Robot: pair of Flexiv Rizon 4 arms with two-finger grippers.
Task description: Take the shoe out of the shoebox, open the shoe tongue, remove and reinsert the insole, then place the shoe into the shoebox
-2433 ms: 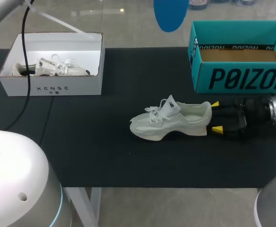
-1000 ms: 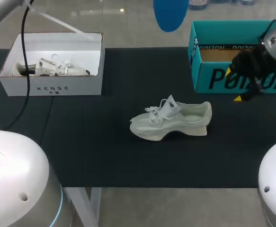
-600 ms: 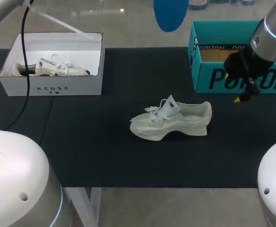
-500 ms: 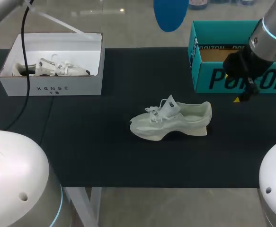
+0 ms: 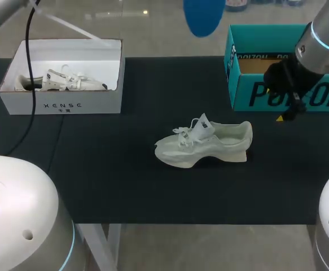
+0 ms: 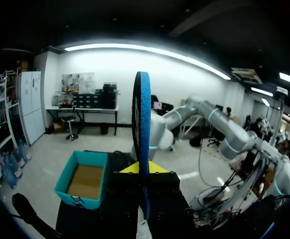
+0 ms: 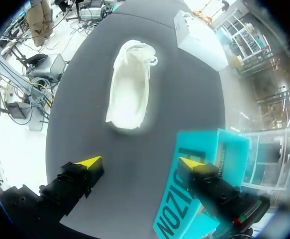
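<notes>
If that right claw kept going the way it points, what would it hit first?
Most likely the black tabletop, right by the heel of the white shoe. The right claw points down at it, open, with the teal box beside one finger. Depth is hard to judge.

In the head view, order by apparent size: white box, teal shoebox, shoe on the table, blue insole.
1. white box and teal shoebox, about alike (teal one cut off).
2. shoe.
3. blue insole, partly out of view.
</notes>
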